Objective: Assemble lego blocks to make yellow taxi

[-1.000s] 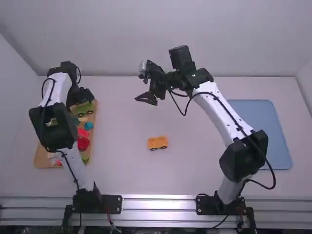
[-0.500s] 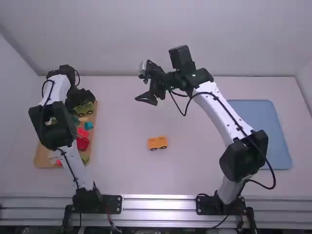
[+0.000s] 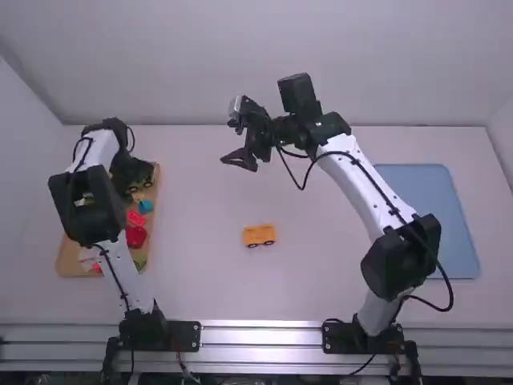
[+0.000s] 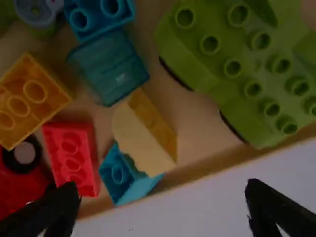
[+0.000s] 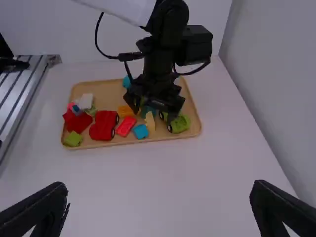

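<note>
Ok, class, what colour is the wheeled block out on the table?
The wheeled block is orange-yellow, best seen in the high view.

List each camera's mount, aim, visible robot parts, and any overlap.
High: above and behind, facing forward, down onto table; left arm, right arm.
Left wrist: on that wrist, facing down into tray; own fingers.
Right wrist: on that wrist, facing left toward tray; own fingers, left arm.
Shared: pale yellow brick, both wrist views.

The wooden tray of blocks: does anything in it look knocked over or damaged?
Nothing visible looks damaged. The one slightly odd thing in the tray is the curved yellow block: it seems to lie on its side, close against a small blue block, with no studs showing. The other pieces are just loosely jumbled.
</note>
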Controlling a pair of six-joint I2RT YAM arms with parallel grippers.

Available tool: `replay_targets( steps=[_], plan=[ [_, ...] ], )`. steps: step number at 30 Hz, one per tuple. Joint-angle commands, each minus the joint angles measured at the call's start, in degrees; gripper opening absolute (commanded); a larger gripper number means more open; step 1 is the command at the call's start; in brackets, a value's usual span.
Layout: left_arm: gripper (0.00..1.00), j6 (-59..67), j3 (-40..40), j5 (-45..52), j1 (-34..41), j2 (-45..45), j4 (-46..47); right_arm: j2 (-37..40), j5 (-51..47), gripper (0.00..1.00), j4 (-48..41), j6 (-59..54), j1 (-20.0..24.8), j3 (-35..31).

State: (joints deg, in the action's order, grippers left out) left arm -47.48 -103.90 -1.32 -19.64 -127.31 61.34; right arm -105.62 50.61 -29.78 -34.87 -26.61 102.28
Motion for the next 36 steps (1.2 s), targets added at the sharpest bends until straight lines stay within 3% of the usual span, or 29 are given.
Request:
replay_targets(
  steps=[1,7,13,17,36],
  plan=[
    [0.8,-5.05,1.7,-1.11,-0.04,-0.48,0.02,0.68,0.52,0.99,0.0,0.37,-0.07,-0.26],
    [0.65,-7.17,2.93,-2.62,-0.11,-0.48,-1.11,0.68,0.5,0.98,-0.17,0.37,-0.07,-0.26],
    [0.59,-7.19,3.5,-2.75,0.09,-0.48,-3.87,0.68,0.52,0.99,-0.22,0.37,-0.07,-0.26],
    [0.5,-7.19,5.29,-2.82,0.11,-0.48,-4.63,0.68,0.5,0.99,-0.44,0.35,-0.07,-0.26],
    [0.52,-8.66,7.61,-5.57,0.13,-0.48,-9.9,0.68,0.33,0.99,-0.61,0.37,-0.02,-0.26]
  ],
)
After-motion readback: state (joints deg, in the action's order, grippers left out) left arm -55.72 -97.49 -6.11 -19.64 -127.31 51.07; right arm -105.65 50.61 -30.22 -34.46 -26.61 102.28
